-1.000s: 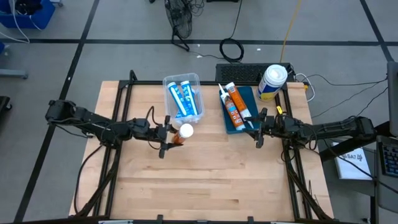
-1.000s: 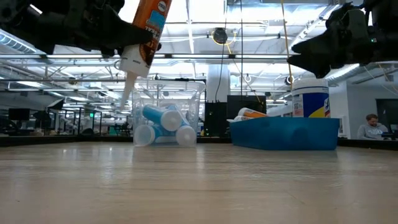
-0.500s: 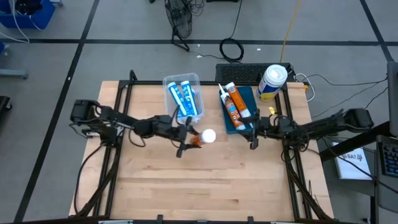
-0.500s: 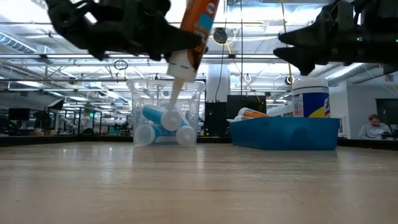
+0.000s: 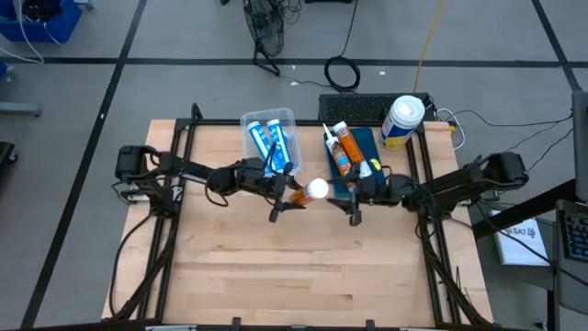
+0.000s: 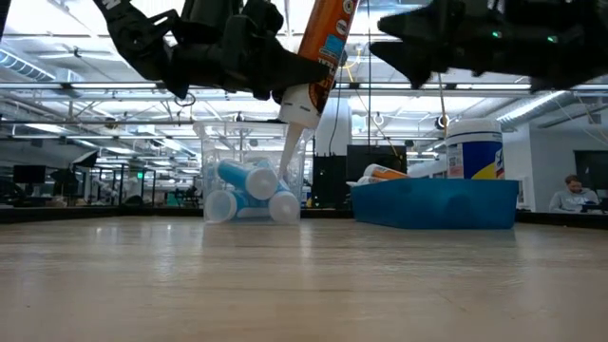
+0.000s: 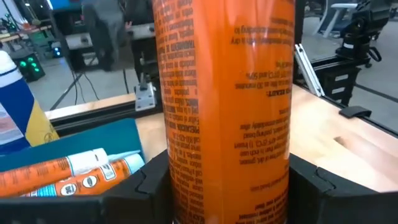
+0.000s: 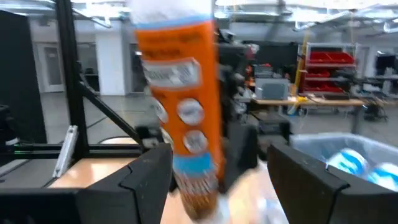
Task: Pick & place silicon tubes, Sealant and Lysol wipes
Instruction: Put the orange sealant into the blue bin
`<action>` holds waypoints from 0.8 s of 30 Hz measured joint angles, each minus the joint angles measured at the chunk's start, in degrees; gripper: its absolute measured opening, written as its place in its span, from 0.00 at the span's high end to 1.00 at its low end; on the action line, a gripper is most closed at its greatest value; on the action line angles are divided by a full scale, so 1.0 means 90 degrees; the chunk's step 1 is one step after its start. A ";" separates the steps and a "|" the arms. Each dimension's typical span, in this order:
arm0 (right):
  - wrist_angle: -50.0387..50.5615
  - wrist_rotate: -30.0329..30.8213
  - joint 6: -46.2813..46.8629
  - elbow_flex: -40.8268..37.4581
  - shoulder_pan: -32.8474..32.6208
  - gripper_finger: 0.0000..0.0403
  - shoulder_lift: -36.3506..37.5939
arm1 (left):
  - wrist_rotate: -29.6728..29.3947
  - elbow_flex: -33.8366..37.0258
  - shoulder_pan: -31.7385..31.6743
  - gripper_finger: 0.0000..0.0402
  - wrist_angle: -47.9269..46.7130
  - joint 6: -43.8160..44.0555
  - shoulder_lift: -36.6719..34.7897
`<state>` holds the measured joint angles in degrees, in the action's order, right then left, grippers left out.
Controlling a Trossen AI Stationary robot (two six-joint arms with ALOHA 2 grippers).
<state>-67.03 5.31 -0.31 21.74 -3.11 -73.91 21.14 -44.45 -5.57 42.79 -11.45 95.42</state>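
An orange sealant tube (image 5: pixel 310 190) with a white nozzle (image 6: pixel 293 142) is held in the air by my left gripper (image 5: pixel 290 195), between the clear bin (image 5: pixel 250 124) of blue tubes and the blue tray (image 5: pixel 370 140). My right gripper (image 5: pixel 353 200) is open, a little to the tube's right and level with it. In the right wrist view its fingers (image 8: pixel 146 177) stand apart with the tube (image 8: pixel 180 118) ahead of them. Two more orange tubes (image 5: pixel 344 152) lie in the blue tray. The Lysol wipes canister (image 5: pixel 401 120) stands upright behind the tray's far right corner. My left gripper pinches the tube's orange body (image 7: pixel 227 155) between its two fingers (image 7: pixel 140 186), on the lower part near the nozzle end (image 6: pixel 302 100). The fingers come level from the table's left, across the tube. The tube is lifted clear, nearly upright, nozzle down, its top leaning toward the table's right.
Dark frame rails (image 5: pixel 175 147) run along the table's left and right sides. A black box (image 5: pixel 354 106) and cables lie behind the far edge. The near half of the wooden table (image 5: pixel 294 267) is bare wood.
My left gripper has carried the orange tube toward the table's right, from in front of the clear bin to beside the blue tray; the tube stays lifted, nozzle down. My right gripper has gone toward the table's left, toward the tube.
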 joint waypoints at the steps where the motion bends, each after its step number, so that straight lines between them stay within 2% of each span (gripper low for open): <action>1: -0.0003 -0.0118 -0.0033 0.0151 0.0000 0.40 -0.0127 | -0.0005 0.0000 0.0001 0.48 -0.0043 0.0003 -0.0001; 7: 0.0003 -0.0767 -0.0044 0.0974 0.0000 0.40 -0.0862 | 0.0003 0.0005 0.0008 0.48 -0.0144 0.0013 -0.0001; 13: -0.0037 -0.0791 -0.0052 0.1582 0.0000 0.40 -0.1553 | 0.0039 0.0012 0.0012 0.48 -0.0294 -0.0008 -0.0002; 24: 0.0006 -0.0926 -0.0036 0.1824 0.0005 0.40 -0.1800 | 0.0013 0.0012 0.0013 0.49 -0.0440 -0.0057 -0.0003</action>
<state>-66.98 -3.02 -0.64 38.15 -3.07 -90.11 21.26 -44.34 -5.45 38.83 -11.97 95.39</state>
